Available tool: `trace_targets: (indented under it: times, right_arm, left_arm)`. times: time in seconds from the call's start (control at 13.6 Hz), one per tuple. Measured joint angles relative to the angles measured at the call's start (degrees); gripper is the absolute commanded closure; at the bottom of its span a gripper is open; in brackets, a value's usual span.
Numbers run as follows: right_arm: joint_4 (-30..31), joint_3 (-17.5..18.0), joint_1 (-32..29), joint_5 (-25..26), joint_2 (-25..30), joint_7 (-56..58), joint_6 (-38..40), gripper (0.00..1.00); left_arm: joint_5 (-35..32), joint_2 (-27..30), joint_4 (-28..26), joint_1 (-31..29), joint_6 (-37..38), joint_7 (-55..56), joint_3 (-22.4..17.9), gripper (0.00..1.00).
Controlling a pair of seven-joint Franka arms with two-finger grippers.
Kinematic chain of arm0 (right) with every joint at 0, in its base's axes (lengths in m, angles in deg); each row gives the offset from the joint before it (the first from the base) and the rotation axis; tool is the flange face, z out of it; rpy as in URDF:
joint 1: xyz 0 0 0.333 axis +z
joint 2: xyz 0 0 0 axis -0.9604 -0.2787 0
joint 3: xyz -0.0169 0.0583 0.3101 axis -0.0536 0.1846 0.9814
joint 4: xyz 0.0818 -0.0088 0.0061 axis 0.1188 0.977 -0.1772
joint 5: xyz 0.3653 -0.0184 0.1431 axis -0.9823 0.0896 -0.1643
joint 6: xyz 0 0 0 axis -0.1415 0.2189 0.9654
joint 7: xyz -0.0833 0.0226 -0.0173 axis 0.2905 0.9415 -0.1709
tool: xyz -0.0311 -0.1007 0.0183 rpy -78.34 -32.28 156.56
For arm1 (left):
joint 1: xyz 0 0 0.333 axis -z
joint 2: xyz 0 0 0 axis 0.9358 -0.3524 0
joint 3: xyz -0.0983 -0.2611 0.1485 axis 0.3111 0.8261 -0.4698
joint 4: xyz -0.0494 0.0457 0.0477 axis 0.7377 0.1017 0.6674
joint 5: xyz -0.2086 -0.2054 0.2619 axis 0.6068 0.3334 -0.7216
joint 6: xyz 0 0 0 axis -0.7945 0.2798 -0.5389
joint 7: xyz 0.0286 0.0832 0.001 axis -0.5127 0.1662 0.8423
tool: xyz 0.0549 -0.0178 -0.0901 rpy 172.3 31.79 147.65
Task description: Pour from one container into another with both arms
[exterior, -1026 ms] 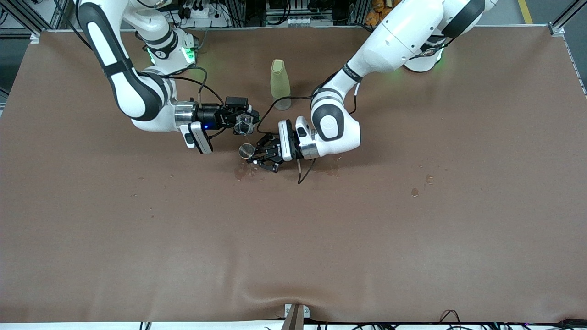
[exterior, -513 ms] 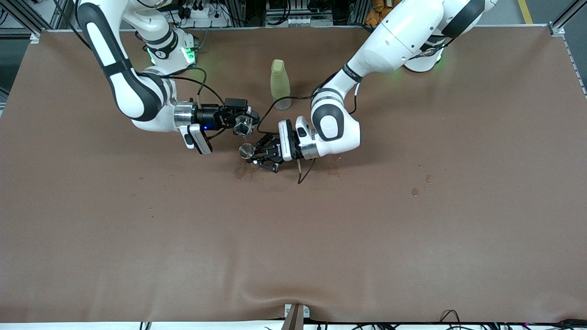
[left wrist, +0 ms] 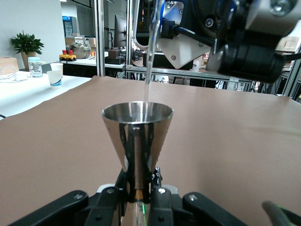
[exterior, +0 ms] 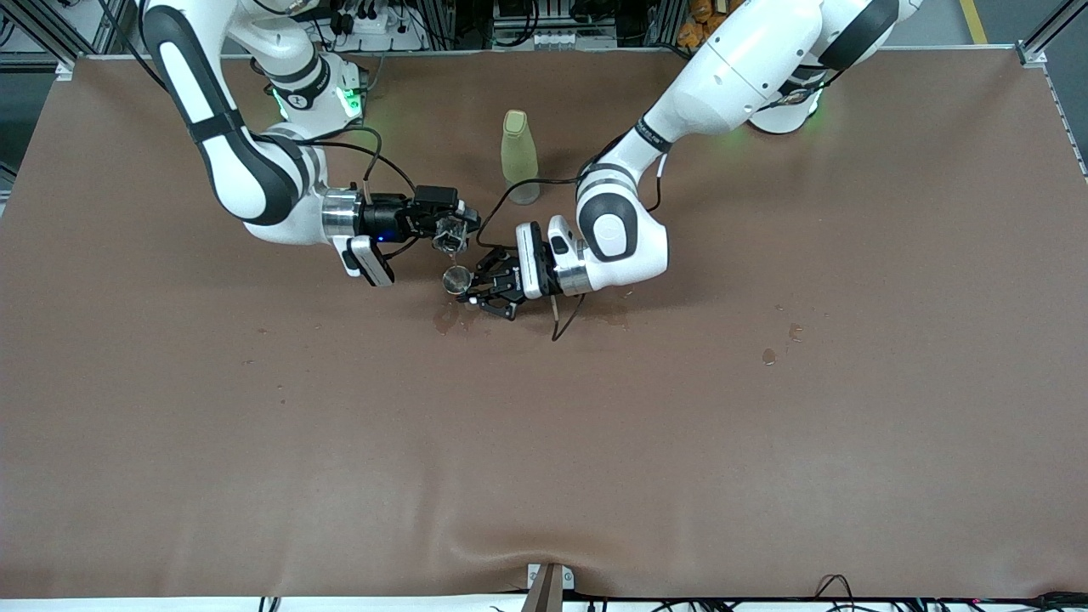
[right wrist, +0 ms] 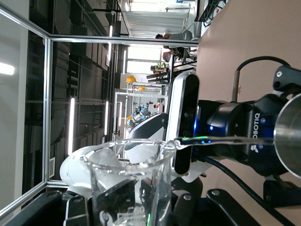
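Note:
My left gripper [exterior: 469,287] is shut on the waist of the steel jigger [exterior: 457,278], held upright above the table's middle. In the left wrist view the jigger [left wrist: 137,136] rises from between the fingers [left wrist: 162,200]. My right gripper [exterior: 449,231] is shut on the clear glass cup [exterior: 448,233], tipped over the jigger. A thin stream of water [left wrist: 147,77] falls from the cup into the jigger's top bowl. In the right wrist view the cup [right wrist: 131,181] fills the foreground, and its stream [right wrist: 225,139] reaches the jigger's rim [right wrist: 288,136].
A tall yellow-green bottle [exterior: 518,156] stands upright close to both hands, toward the robots' bases. Wet spots [exterior: 449,317] mark the brown mat under the jigger, and a few more [exterior: 769,356] lie toward the left arm's end. A black cable [exterior: 563,321] trails from the left wrist.
The right gripper has rolled the glass cup slightly further over. The left gripper and jigger have stayed put.

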Motion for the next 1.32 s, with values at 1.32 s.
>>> trace_targets:
  times: [1.32]
  right_arm:
    - [0.0, -0.2, 0.0, -2.4, 0.0, -16.6, 0.0, 1.00]
  left_arm:
    - [0.0, 0.0, -0.6, -0.1, -0.1, 0.1, 0.0, 1.00]
